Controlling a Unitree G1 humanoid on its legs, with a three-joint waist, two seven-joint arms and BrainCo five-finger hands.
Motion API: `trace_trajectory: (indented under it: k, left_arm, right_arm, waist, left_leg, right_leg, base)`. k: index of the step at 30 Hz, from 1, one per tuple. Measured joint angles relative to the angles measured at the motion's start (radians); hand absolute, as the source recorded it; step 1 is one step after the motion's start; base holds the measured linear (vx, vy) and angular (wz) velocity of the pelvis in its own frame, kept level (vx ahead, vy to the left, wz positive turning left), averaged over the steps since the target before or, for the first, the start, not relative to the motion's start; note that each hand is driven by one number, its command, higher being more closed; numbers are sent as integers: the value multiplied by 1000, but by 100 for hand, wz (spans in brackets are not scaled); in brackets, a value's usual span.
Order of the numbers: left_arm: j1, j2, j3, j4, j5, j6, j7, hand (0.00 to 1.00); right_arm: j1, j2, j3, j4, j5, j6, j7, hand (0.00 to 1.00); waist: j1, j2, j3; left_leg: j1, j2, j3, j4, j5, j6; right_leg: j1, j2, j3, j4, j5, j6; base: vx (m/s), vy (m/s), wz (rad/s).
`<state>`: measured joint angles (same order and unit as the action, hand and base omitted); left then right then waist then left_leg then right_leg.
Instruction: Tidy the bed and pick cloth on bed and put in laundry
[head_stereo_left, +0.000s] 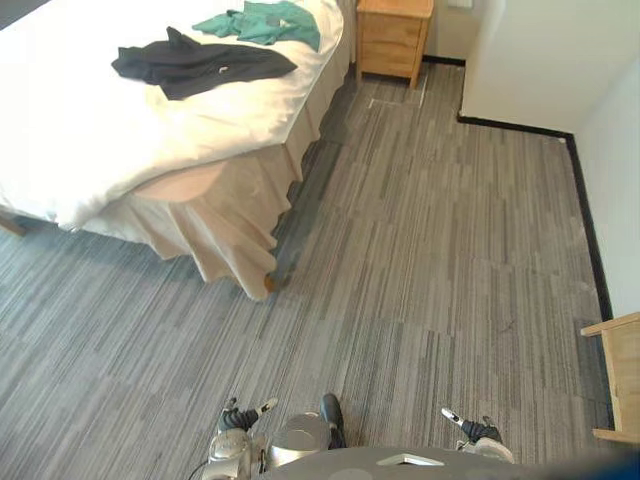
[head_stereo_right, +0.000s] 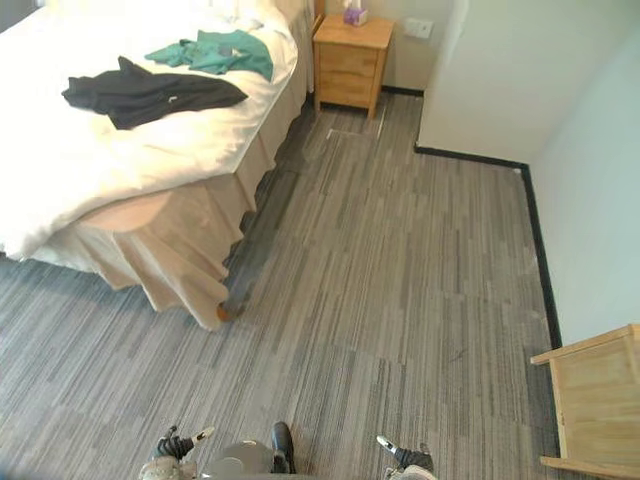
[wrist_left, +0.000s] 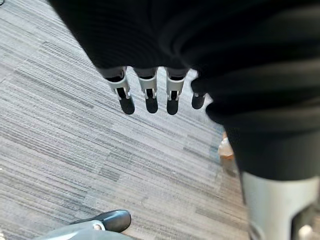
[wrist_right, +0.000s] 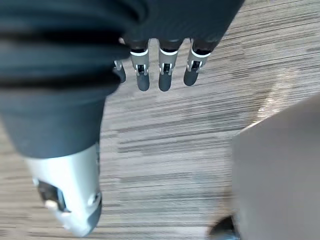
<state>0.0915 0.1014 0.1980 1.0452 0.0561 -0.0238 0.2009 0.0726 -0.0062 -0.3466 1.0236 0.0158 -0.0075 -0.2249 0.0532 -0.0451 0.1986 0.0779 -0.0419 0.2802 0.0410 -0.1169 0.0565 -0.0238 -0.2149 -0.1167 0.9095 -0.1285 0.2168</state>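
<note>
Bright light, glare on the bed, soft shadow beside it

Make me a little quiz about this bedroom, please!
1. True or false: the black cloth lies under the bed.
2. Which cloth is nearer the nightstand? A) black cloth B) green cloth C) red cloth
3. Are the left hand and right hand open or shut?

Key: 1 false, it lies on top of the bed. 2 B. 3 open, both holding nothing.
</note>
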Motion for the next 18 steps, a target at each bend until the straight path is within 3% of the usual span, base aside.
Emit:
trace_trajectory:
  k: [2,5,6,8,9,10,11,13,16,17,18]
  left_arm:
    - [-6,1,-1,0,-1,0,2,0]
    - [-18,-7,-11,-1,-2,-1,2,0]
    - [-27,-9,-21,-1,-3,-1,2,0]
    - [-30,-8,-21,-1,-3,-2,2,0]
    - [-33,-5,-19,1,-2,-1,2,0]
    - [-35,-7,-18,3,-1,-1,2,0]
    - [-34,-24,-15,13,2,-4,1,0]
    - [-33,-45,12,20,6,-10,0,0]
    - [-23,-65,52,19,7,-13,-1,0]
    - [-22,-69,74,14,7,-19,-3,0]
    - [-22,-73,106,-3,4,-22,-5,0]
  right_arm:
    - [28,-10,-11,6,1,1,-3,0]
    - [33,-22,-15,13,5,0,-4,0]
    - [27,-28,-14,15,12,0,-4,0]
    - [15,-31,-7,16,14,0,-5,0]
    - [13,-31,-6,22,21,0,-4,0]
    - [13,-28,-7,24,22,0,-4,0]
    - [11,-44,-12,28,23,0,-4,0]
    - [2,-50,-22,23,22,0,-4,0]
    - [14,-48,-31,24,19,-1,-3,0]
    - [16,-42,-31,24,17,0,-3,0]
    - [26,-38,-24,14,9,0,-2,0]
  waist:
    - [-9,0,2]
    - [-21,25,8]
    - [-32,35,14]
    - [-37,37,18]
    - [-40,31,22]
    - [-42,26,20]
    - [-37,68,22]
    - [-45,90,32]
    - [-44,102,23]
    - [-43,92,25]
    - [-42,83,26]
  left_leg:
    - [67,10,-70,1,-7,4]
    - [94,56,-149,-2,-18,-13]
    - [96,84,-185,-3,-26,-32]
    - [97,110,-214,-4,-46,-67]
    - [109,123,-239,-6,-67,-97]
    - [116,129,-244,-12,-74,-109]
    - [128,161,-237,-21,-76,-120]
    - [169,188,-233,-31,-46,-144]
    - [197,221,-237,4,-31,-162]
    - [162,229,-239,107,-37,-170]
    - [60,240,-257,323,-50,-189]
  right_leg:
    - [-73,-62,-100,29,-111,-80]
    - [-124,-25,-118,-223,-144,-100]
    - [-147,13,-99,-418,-118,-105]
    - [-161,50,-54,-663,-10,-119]
    - [-162,62,-30,-753,141,-121]
    - [-146,71,-32,-760,165,-136]
    - [-142,107,-49,-732,121,-158]
    - [-159,118,-65,-598,9,-183]
    - [-105,128,-112,-550,-65,-212]
    - [-65,127,-135,-565,-81,-222]
    - [-13,127,-165,-604,-87,-226]
  base:
    - [374,-47,113]
    - [299,-148,90]
    - [325,-252,91]
    - [365,-377,64]
    - [340,-377,42]
    - [354,-396,30]
    - [330,-327,13]
    - [358,-337,16]
    - [332,-237,42]
    - [318,-203,62]
    - [372,-233,63]
